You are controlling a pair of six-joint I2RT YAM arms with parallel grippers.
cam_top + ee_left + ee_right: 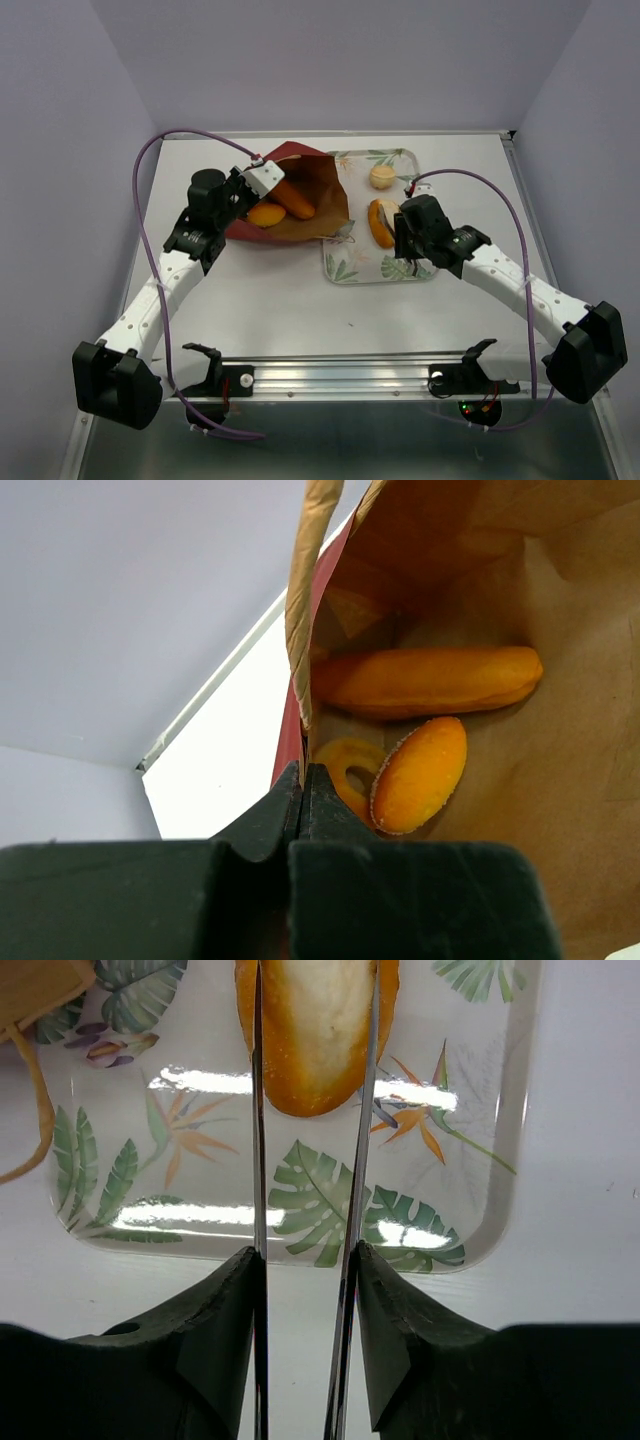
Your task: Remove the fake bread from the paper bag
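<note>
Left gripper (302,780) is clamped on the kraft-lined bag's (570,780) rim; its wrist view alone shows a ring (335,755) beside the smooth long loaf (425,680) and grainy-edged oval (420,775) inside; right gripper (314,1000) pinches a pale-centred loaf (315,1050) over the leafy tray (490,1210).

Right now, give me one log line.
left gripper: shut on paper bag | right gripper: shut on loaf at tray | bag holds three pieces

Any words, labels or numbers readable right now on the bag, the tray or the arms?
None can be read.
The paper bag and the leaf-patterned tray show no lettering.
Small white marks on the left arm are too small to read.
</note>
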